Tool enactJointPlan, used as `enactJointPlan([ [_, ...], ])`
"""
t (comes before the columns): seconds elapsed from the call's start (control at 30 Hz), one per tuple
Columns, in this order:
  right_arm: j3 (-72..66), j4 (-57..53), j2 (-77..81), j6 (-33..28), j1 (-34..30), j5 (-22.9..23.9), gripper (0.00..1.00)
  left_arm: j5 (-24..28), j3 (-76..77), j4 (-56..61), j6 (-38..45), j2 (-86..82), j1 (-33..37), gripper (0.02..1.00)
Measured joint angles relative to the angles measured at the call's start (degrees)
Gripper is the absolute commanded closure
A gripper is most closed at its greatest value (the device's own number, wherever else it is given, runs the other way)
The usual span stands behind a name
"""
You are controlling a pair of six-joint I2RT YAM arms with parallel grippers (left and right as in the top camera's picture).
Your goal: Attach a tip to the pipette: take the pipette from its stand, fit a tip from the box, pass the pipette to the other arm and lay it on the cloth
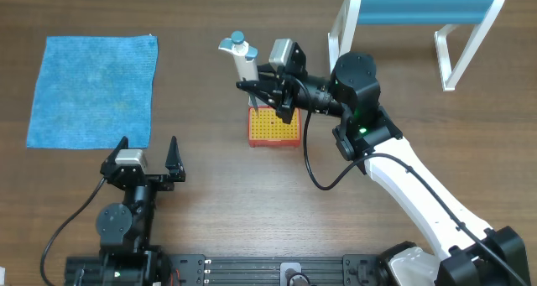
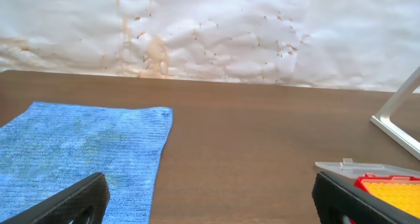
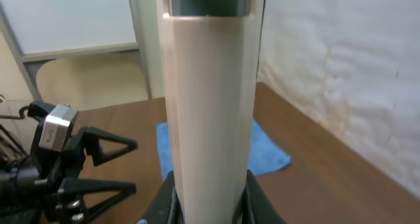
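The pipette (image 3: 209, 119), a smooth off-white plastic barrel with a grey upper section, stands upright, clamped between the right tool's (image 3: 210, 207) dark fingers.

From above, the pipette shows at eleven o'clock of the square tip box (image 1: 274, 127), a red frame holding an orange grid at the wood-grain bench's (image 1: 252, 210) centre. The fuzzy blue cloth (image 1: 92, 91) lies flat at ten o'clock and the white-and-blue stand (image 1: 419, 9) at one o'clock. The left tool (image 1: 144, 156) sits at seven o'clock, its black triangular fingers spread wide.

Its own view shows the woven cloth and the box's clear lid (image 2: 354, 166).
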Motion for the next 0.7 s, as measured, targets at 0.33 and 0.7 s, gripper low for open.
enactJointPlan([
  [0.33,0.04,-4.35,0.00,6.25,0.00,-0.92,0.925,0.00,0.00,0.00,0.00,0.00,0.00,0.020],
  [0.7,0.04,-4.37,0.00,12.70,0.00,-12.33,0.923,11.80,0.00,1.20,-25.77,0.00,0.00,0.023],
])
